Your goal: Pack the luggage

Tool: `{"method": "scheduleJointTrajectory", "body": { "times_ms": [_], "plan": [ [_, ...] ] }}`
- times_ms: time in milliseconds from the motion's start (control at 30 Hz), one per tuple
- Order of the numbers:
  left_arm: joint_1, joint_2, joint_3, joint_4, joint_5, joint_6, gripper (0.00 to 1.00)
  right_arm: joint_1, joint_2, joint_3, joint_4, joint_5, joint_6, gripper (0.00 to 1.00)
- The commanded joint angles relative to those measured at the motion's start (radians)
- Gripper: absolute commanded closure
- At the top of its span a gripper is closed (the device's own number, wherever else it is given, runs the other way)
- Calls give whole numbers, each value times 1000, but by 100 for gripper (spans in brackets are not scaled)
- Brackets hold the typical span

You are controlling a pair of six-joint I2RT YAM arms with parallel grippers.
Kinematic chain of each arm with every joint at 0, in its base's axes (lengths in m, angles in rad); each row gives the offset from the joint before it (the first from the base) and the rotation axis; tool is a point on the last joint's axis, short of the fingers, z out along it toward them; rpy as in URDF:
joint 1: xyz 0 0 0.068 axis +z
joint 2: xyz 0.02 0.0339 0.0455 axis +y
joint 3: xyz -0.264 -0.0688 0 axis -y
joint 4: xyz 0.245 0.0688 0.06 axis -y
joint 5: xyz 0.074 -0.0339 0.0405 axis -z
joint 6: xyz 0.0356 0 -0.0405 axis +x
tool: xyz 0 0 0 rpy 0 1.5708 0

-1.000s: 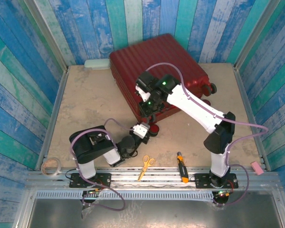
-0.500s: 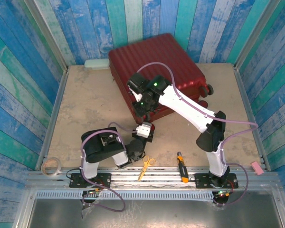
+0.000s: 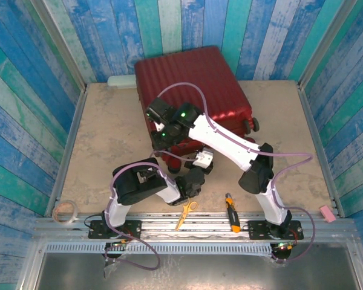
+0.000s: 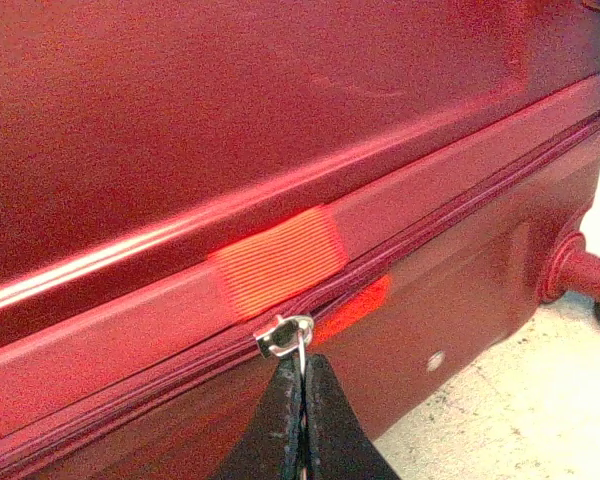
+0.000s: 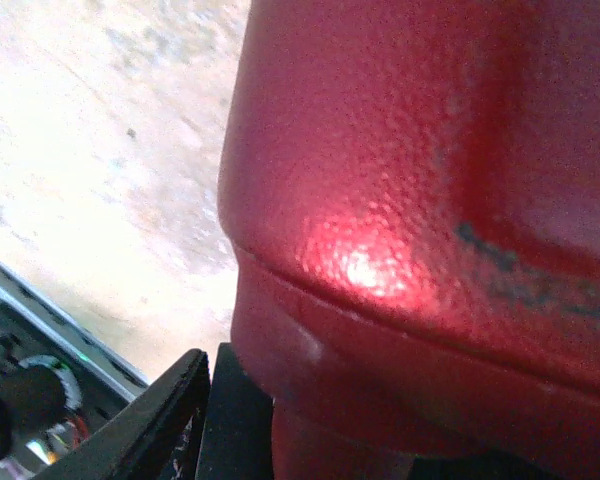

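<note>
luggage (image 3: 193, 75): dark-red ribbed hard-shell case, closed, flat on the tan table (image 3: 109, 133), back centre, far side close to the blue plank wall. small wheels (image 3: 251, 125) on its near side.

left gripper (image 3: 199, 157): low at the near side wall of the luggage, just right of that wall's middle. in the left wrist view, fully closed, both black fingertips (image 4: 280, 420) pressed together on the silver zipper pull (image 4: 285, 335). pull hanging from the zipper (image 4: 460, 195), running along the seam between the two shell halves. shell directly ahead of and above the fingertips. red wheel mount (image 4: 575, 272) off to the right, just above the table.

right gripper (image 3: 161, 134): reached across from the right base to the near left corner of the luggage, above and left of the left gripper. in the right wrist view, rounded corner of the luggage (image 5: 430, 200) close against the camera, with one black finger (image 5: 145, 425) low at the left, just beside that corner. width of the opening and any hold on the shell: cannot tell.

along the near edge of the table, well apart from the luggage: yellow-handled scissors (image 3: 186, 211), orange-and-black screwdriver (image 3: 232, 220), tape roll (image 3: 65, 211) at the far left.
</note>
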Motion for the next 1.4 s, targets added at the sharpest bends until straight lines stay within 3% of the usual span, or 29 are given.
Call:
{"method": "scheduleJointTrajectory", "body": {
  "times_ms": [0,67,100,200,367,500,600,700,800,900,1033,1167,1367],
  "plan": [
    [-98,81,48,-148,209,11,100,81,70,60,469,-337,-108,97],
    [-97,89,50,-141,208,8,100,83,73,70,478,-337,-97,86],
    [-98,91,51,-142,206,4,100,82,74,80,467,-329,-103,75],
    [-97,85,44,-148,199,-6,100,72,40,80,363,-252,-191,55],
    [-72,78,49,-218,246,-65,100,-1,-187,-178,256,-2,-360,36],
    [-66,94,54,-212,250,-61,100,-99,-409,-391,246,58,-396,23],
    [-65,96,57,-206,253,-58,100,-193,-566,-507,239,115,-392,18],
    [-62,95,51,-199,253,-59,100,-349,-678,-622,238,124,-391,17],
    [-58,91,42,-192,253,-66,100,-511,-717,-702,204,131,-416,16],
    [-56,86,41,-192,256,-68,100,-611,-716,-755,179,152,-445,16],
    [-57,82,41,-195,258,-70,100,-656,-697,-782,172,133,-466,16],
    [-57,80,38,-190,252,-72,100,-670,-655,-790,162,217,-472,15],
    [-55,65,28,-192,238,-80,100,-686,-582,-772,124,173,-499,20]
  ]
}}
